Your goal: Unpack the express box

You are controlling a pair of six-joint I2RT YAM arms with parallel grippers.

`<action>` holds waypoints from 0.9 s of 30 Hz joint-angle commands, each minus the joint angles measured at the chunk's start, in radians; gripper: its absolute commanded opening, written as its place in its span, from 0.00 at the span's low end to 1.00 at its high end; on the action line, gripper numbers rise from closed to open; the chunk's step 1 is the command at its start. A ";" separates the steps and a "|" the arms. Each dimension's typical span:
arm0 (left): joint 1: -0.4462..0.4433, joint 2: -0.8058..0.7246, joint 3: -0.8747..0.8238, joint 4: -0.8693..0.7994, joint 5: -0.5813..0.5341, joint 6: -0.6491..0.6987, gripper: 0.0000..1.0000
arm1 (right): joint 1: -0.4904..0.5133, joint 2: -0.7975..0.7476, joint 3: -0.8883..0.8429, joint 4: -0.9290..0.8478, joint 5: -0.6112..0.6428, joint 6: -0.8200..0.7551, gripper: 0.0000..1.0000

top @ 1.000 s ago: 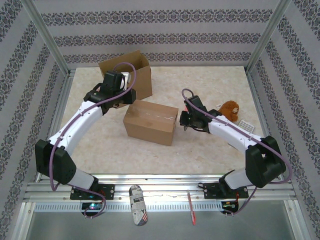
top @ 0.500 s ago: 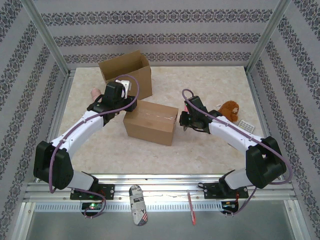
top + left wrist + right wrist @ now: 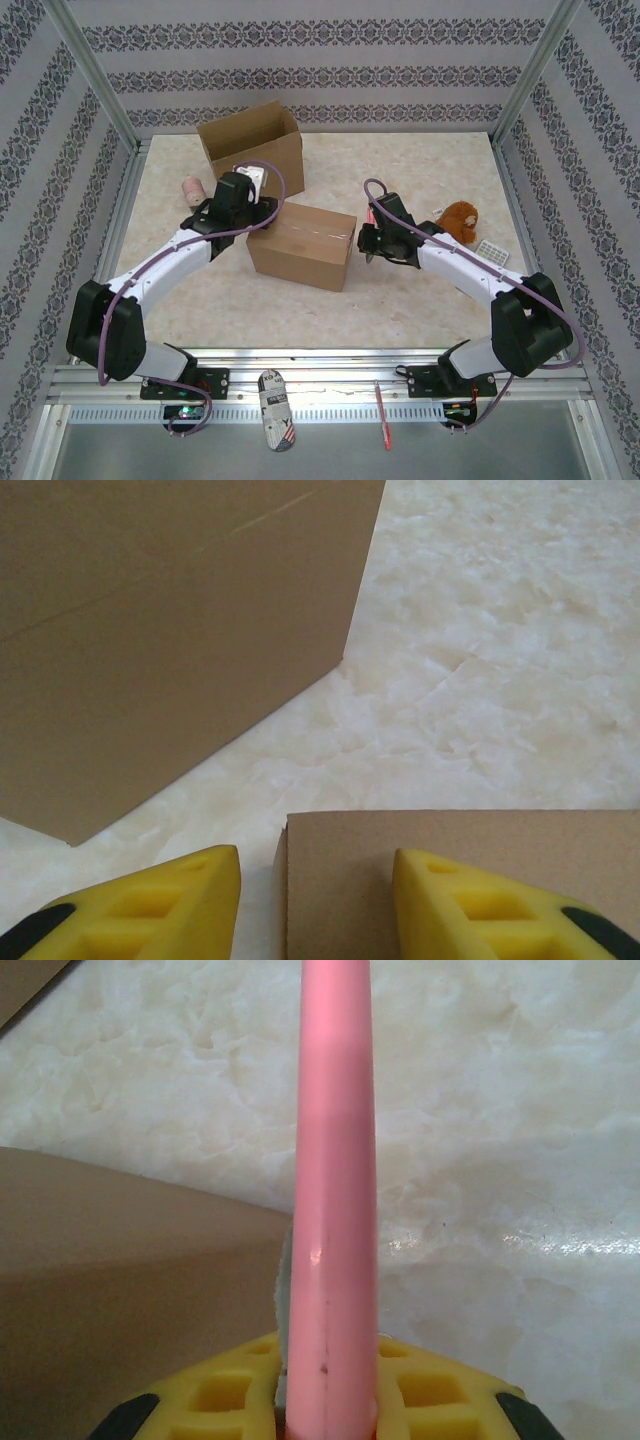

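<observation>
Right end effector (image 3: pixel 325 1400) clamps a pink tool (image 3: pixel 330 1160); left end effector (image 3: pixel 315 900) stands open. Unbraced, the sealed box (image 3: pixel 302 243) could slide when pushed.

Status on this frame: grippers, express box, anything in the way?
Left gripper open over closed box's far-left corner. Right gripper shut on pink stick at box's right end. Open carton close behind.

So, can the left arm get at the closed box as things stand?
Probably yes: the left tool hangs open above a corner of the closed box, nothing between; the open box stands apart behind, and the right tool holds its pink stick at the far end.
</observation>
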 commanded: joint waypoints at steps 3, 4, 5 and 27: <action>-0.020 -0.008 -0.040 0.084 -0.039 0.015 0.50 | -0.008 -0.029 -0.018 0.012 -0.009 -0.008 0.00; -0.026 -0.005 -0.047 0.086 -0.046 0.011 0.51 | -0.008 -0.031 -0.019 0.012 -0.012 -0.007 0.00; -0.029 -0.004 -0.056 0.086 -0.054 0.007 0.51 | -0.008 -0.032 -0.019 0.012 -0.013 -0.007 0.00; -0.070 0.028 -0.231 -0.086 -0.099 -0.199 0.51 | -0.010 -0.242 -0.033 -0.105 -0.093 0.026 0.00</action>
